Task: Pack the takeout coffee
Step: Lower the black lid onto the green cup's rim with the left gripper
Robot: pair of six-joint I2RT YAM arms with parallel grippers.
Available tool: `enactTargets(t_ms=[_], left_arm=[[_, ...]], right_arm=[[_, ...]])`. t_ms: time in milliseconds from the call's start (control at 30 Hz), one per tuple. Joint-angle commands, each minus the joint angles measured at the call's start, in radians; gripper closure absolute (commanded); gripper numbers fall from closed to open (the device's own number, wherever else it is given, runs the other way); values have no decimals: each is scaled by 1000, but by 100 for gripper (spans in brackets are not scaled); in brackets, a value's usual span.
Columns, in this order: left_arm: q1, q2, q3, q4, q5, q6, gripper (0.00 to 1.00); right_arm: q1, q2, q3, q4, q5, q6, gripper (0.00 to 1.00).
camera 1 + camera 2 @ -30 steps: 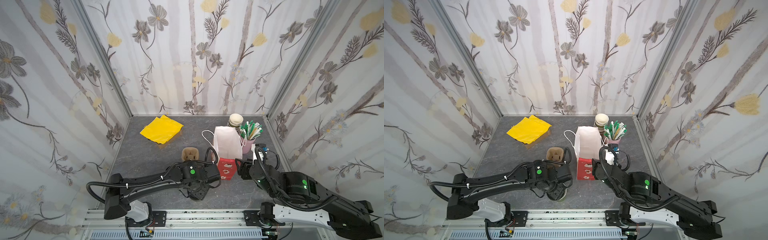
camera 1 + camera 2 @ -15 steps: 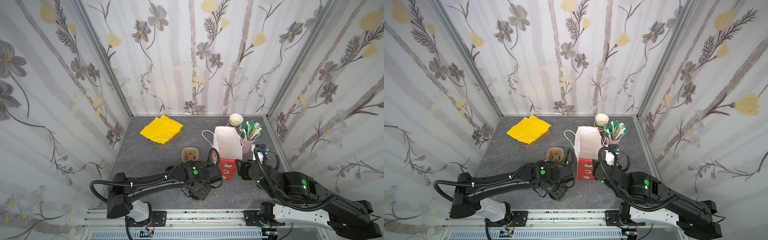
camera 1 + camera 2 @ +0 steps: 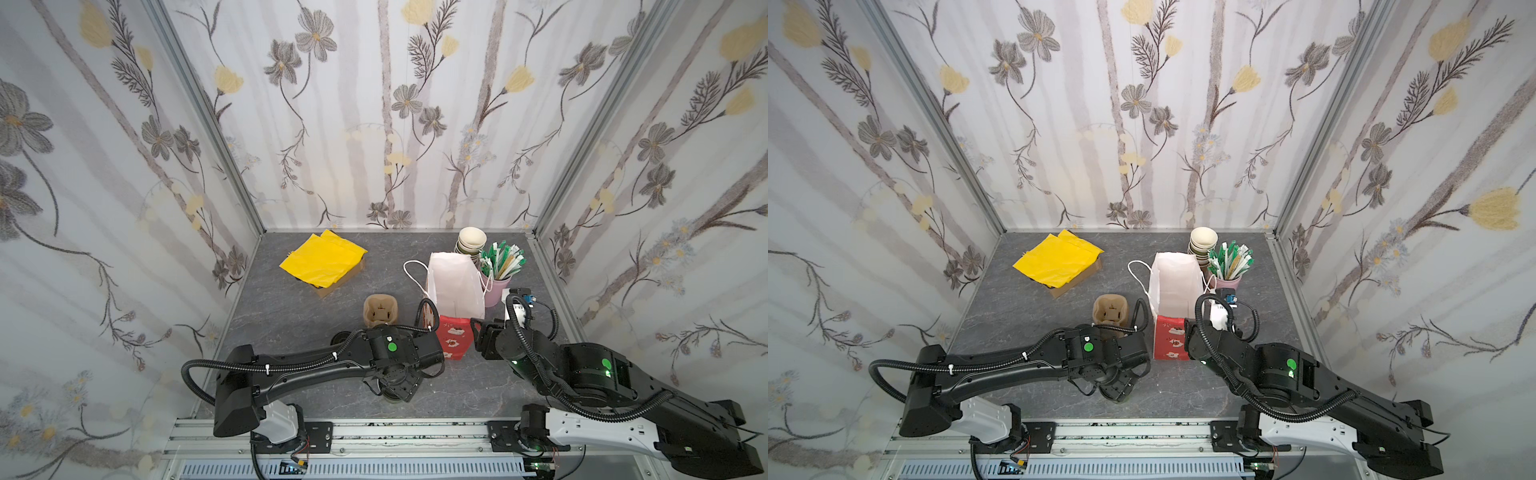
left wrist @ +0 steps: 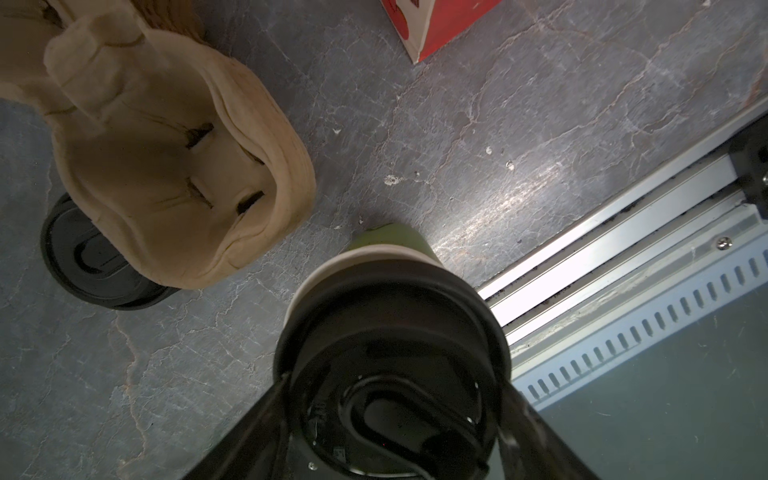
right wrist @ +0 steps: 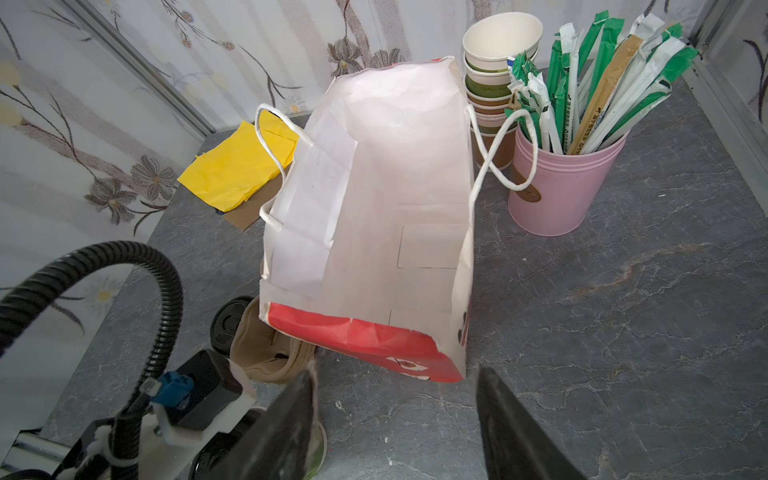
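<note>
Obs: the takeout coffee (image 4: 390, 332) is standing upright on the table (image 3: 291, 332), near its near edge and about mid-width. The black sip lid is on; the green side is showing below it. In a top view only a sliver of the cup (image 3: 392, 400) is peeking out from under the left arm.

Left gripper (image 4: 395, 374) is hanging directly over the cup. Its jaws are standing spread, one finger at each side of the lid rim. I am not seeing a squeeze, and the cup is resting on its own base.

Right gripper (image 5: 395, 374) is waiting low at the near side of the paper bag (image 5: 374, 208). Its jaws are spread with nothing between them.

The bag is standing upright, far and to the right of the cup, with its mouth open. As far as the right wrist view is showing, nothing is lying inside it. The pulp cup carrier (image 4: 166, 166) is lying empty just left of the bag, partly over a pile of bare lids (image 4: 83, 257).

Status, by my reading: the cup is lidded, but packing proper is not yet started. Remaining steps are closing on the cup, lifting it, carrying it far and right, and lowering it into the bag. Whether the carrier is meant to take the cup first, I am not able to say.
</note>
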Motion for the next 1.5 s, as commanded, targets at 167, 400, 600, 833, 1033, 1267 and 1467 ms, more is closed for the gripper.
enactTargets(t_ms=[167,400,600,833,1033,1267,1467], left_arm=[[9,-7,-25,-1,-26,-1,26],[18,-16,-32,18,-32,-3,26],[30,-35,-43,41,-13,-2,26],[37,-41,-60,60,12,2,26],[38,-45,-71,80,32,3,26],[49,-45,-87,91,34,12,24],[49,-40,-103,96,41,16,24]], right_arm=[[1,5,10,21,16,6,37],[0,6,13,22,12,7,37],[0,8,13,23,8,9,38],[2,8,15,19,6,9,38],[2,5,15,17,7,12,38],[2,2,16,12,4,15,38],[1,-3,10,4,6,19,38]])
